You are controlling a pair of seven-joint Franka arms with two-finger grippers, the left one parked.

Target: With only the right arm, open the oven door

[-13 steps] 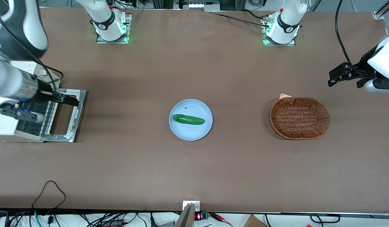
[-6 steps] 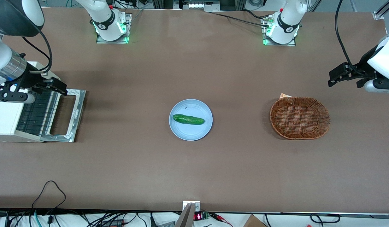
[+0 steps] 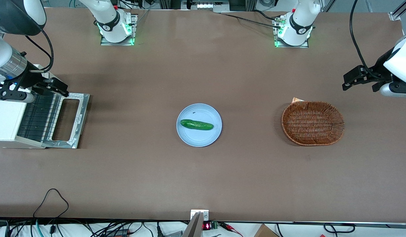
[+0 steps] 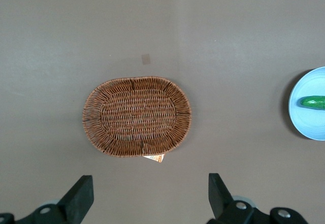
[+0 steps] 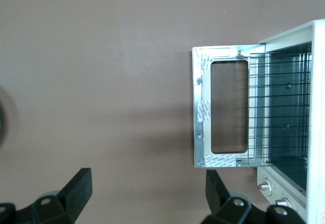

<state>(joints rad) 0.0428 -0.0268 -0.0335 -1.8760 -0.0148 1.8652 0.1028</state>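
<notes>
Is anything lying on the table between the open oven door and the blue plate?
Nothing: the front view shows bare table between the oven door and the plate. The tool, open, hangs above the door's edge farther from the camera.

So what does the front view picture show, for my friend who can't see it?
The oven door lies folded down flat, open, at the working arm's end of the table. The right arm's gripper hangs above it, open and holding nothing. Mid-table, a cucumber lies on a blue plate.
</notes>
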